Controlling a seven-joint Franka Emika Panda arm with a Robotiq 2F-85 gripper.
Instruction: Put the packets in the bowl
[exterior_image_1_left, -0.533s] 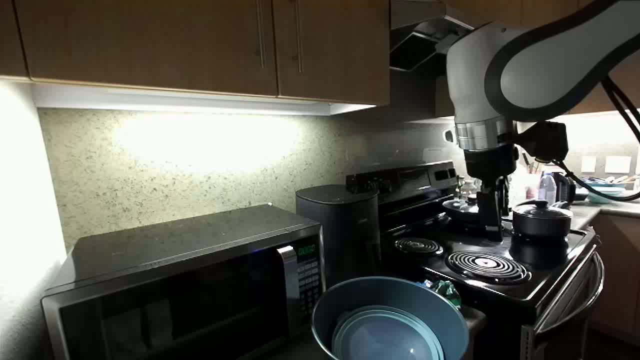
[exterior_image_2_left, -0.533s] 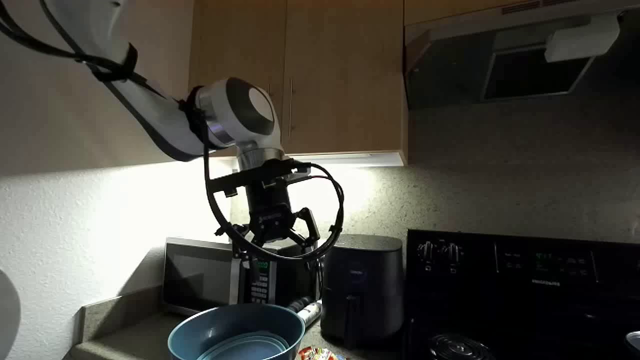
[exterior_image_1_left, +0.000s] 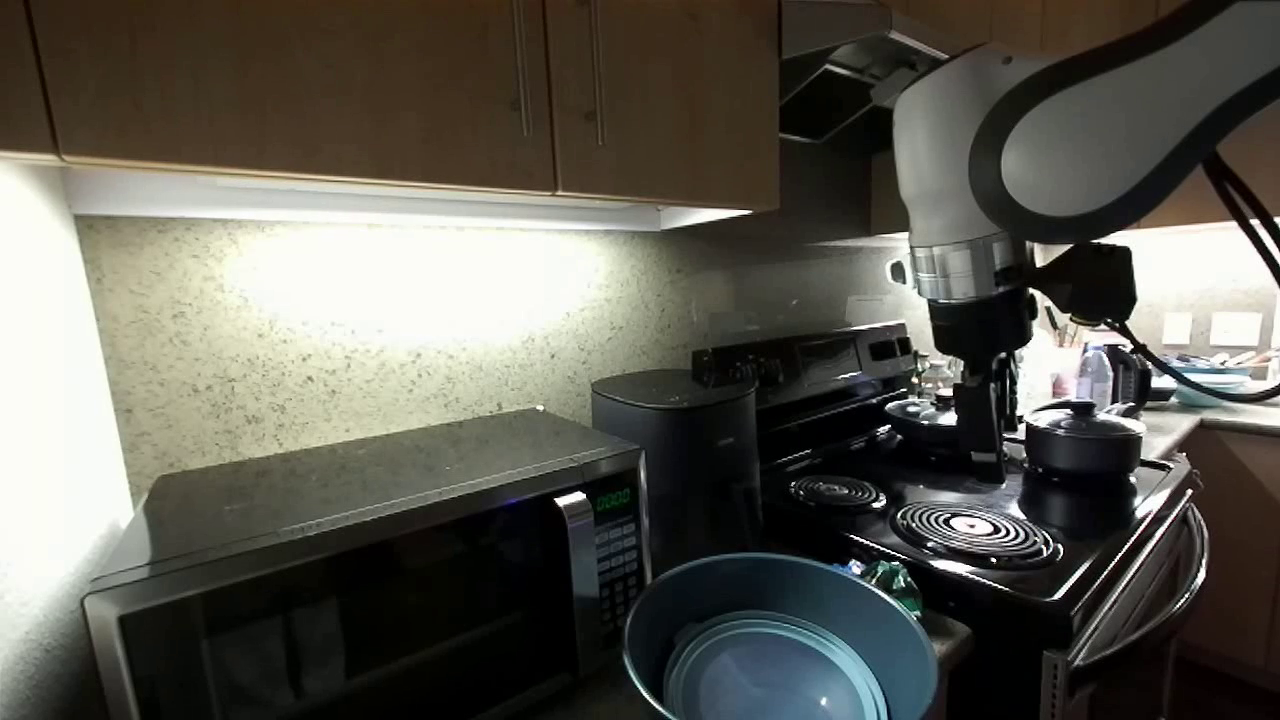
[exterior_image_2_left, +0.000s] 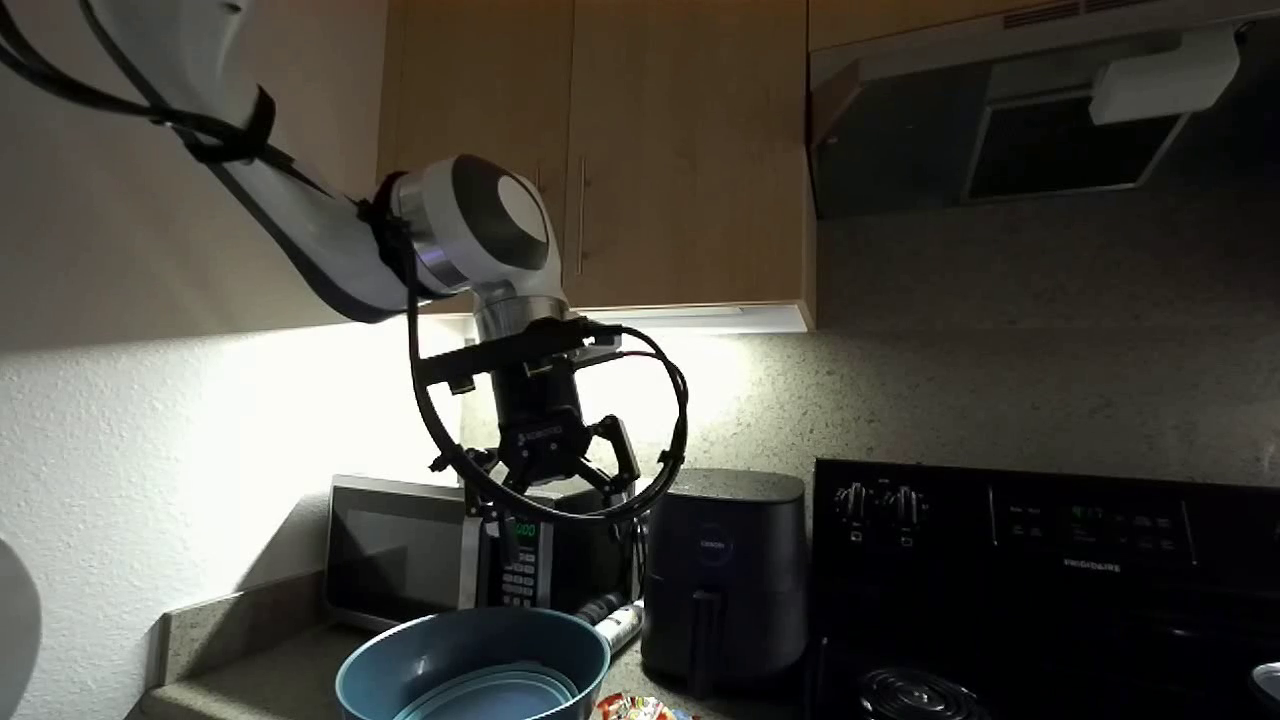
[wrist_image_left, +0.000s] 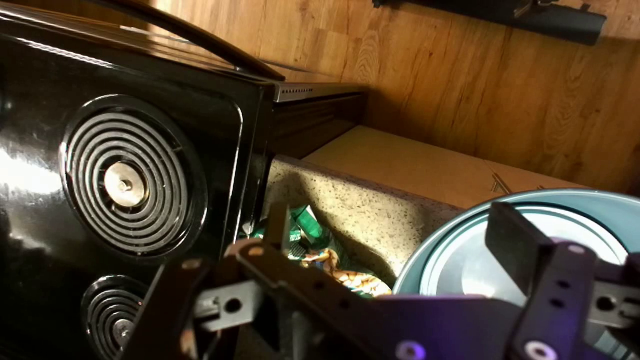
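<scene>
The large blue-grey bowl (exterior_image_1_left: 780, 580) stands on the counter, with paler rings inside; it also shows in an exterior view (exterior_image_2_left: 400, 665) and at the right of the wrist view (wrist_image_left: 417, 265). A green packet (wrist_image_left: 312, 227) with a brown picture lies on the counter beside the bowl, partly hidden by a finger; its green end shows in an exterior view (exterior_image_1_left: 893, 585). An orange-red packet (exterior_image_2_left: 632, 707) shows at the bottom edge of an exterior view. My gripper (wrist_image_left: 397, 237) is open and empty above the counter and bowl; it also shows in both exterior views (exterior_image_1_left: 985, 465) (exterior_image_2_left: 570, 525).
The black stove (wrist_image_left: 220, 125) with coil burners adjoins the speckled counter (wrist_image_left: 360, 220). A microwave (exterior_image_1_left: 380, 590) and a dark air fryer (exterior_image_1_left: 680, 470) stand behind the bowl. A dark pot (exterior_image_1_left: 1085, 445) stands on the stove. A bottle (exterior_image_2_left: 622, 625) lies by the air fryer. Cabinets hang overhead.
</scene>
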